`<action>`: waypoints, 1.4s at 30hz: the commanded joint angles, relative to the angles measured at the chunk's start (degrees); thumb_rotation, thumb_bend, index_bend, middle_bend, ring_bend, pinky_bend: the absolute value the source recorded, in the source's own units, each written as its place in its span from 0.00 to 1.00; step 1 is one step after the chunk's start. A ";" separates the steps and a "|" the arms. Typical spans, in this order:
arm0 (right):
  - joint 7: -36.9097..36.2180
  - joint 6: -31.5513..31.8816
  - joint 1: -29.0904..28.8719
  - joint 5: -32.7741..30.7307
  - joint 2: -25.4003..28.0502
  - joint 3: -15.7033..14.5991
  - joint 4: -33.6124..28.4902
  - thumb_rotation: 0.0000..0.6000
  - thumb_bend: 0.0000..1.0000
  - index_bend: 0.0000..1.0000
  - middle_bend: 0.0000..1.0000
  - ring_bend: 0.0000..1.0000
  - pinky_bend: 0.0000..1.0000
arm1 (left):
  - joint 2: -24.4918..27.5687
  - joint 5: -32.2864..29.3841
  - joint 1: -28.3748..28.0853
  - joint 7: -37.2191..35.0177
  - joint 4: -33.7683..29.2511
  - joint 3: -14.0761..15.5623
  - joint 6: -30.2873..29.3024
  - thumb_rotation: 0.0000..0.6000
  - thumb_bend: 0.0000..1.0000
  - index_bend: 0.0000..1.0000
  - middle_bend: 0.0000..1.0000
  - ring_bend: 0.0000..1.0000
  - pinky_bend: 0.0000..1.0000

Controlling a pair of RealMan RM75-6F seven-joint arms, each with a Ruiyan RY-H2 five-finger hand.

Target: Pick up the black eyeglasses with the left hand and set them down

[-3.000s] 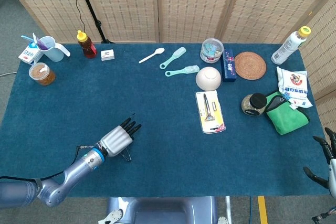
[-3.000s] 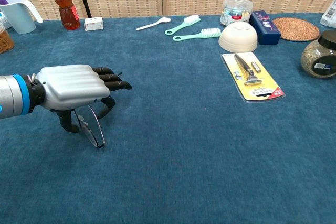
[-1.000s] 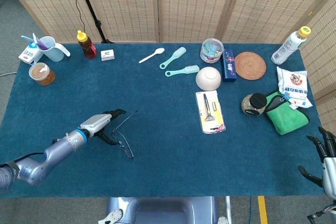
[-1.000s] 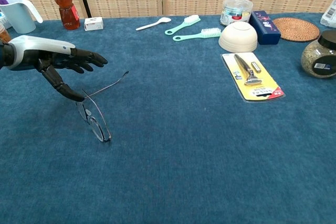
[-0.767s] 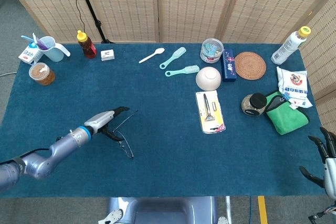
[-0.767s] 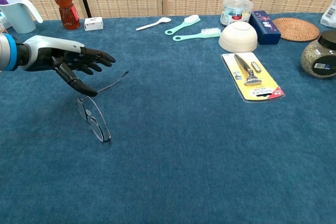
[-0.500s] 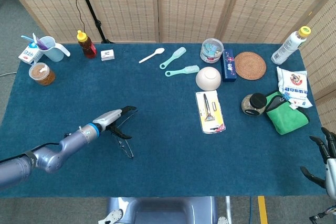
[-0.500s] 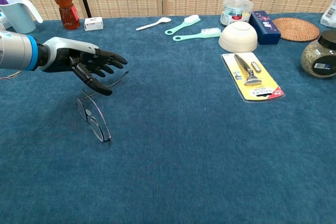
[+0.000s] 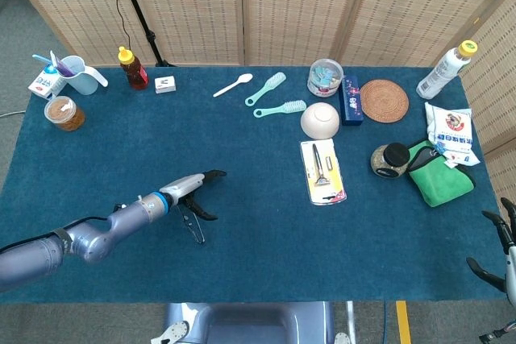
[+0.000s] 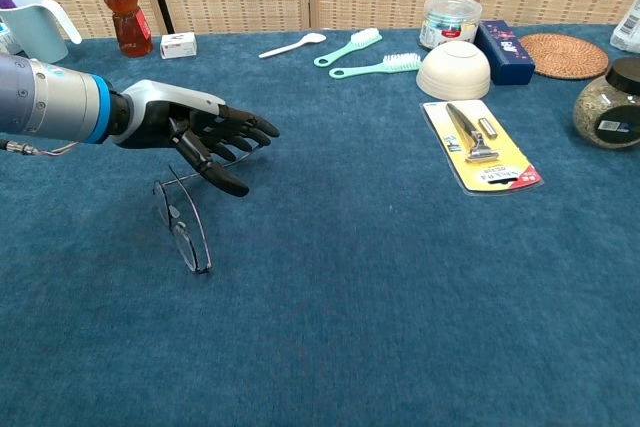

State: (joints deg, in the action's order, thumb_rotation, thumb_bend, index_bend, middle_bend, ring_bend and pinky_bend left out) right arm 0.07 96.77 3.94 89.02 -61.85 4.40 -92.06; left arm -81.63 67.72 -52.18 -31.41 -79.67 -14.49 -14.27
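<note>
The thin black wire-framed eyeglasses rest on the blue cloth table, near left. The left hand hovers just above them, fingers spread, holding nothing. Best to lower slowly and pinch the raised temple arm without crushing the lenses.

A: How's the light?
B: Bright, even and diffuse from overhead; only a soft, faint shadow sits beneath the left hand on the blue table

A: Any glare or blur?
B: Both views are sharp, with mild sheen on the hand's silver shell, and no obvious edge bending
</note>
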 commanded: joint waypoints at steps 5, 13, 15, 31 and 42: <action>-0.20 0.37 0.40 -0.13 0.05 -0.05 0.09 1.00 0.04 0.22 0.08 0.10 0.23 | -0.19 -0.07 -0.56 -0.02 -1.08 -0.57 0.88 0.86 0.15 0.00 0.00 0.00 0.00; -0.23 0.62 0.62 -0.08 0.12 -0.03 0.12 1.00 0.04 0.22 0.08 0.10 0.23 | -0.67 0.50 -0.73 -0.14 -2.68 -1.12 1.76 0.86 0.15 0.00 0.00 0.00 0.00; -0.25 0.70 0.69 -0.12 0.18 0.00 0.12 1.00 0.04 0.22 0.08 0.10 0.23 | -0.69 0.68 -0.65 -0.33 -3.25 -1.38 1.99 0.86 0.15 0.00 0.00 0.00 0.00; -0.56 0.74 0.62 0.19 0.07 0.19 0.20 1.00 0.04 0.22 0.08 0.10 0.23 | 5.33 8.38 1.51 1.89 -13.05 -1.70 5.46 0.86 0.15 0.00 0.00 0.00 0.00; -0.63 0.26 0.09 0.66 -0.47 0.25 0.37 1.00 0.04 0.22 0.08 0.10 0.23 | 6.98 18.39 2.83 25.01 -8.98 3.93 -9.81 0.85 0.15 0.10 0.00 0.00 0.00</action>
State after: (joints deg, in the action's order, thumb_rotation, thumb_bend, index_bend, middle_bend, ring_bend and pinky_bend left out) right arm -0.57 97.04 4.05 89.68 -62.31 4.64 -91.68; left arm -74.98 83.93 -49.99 -14.31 -90.67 -12.81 -19.20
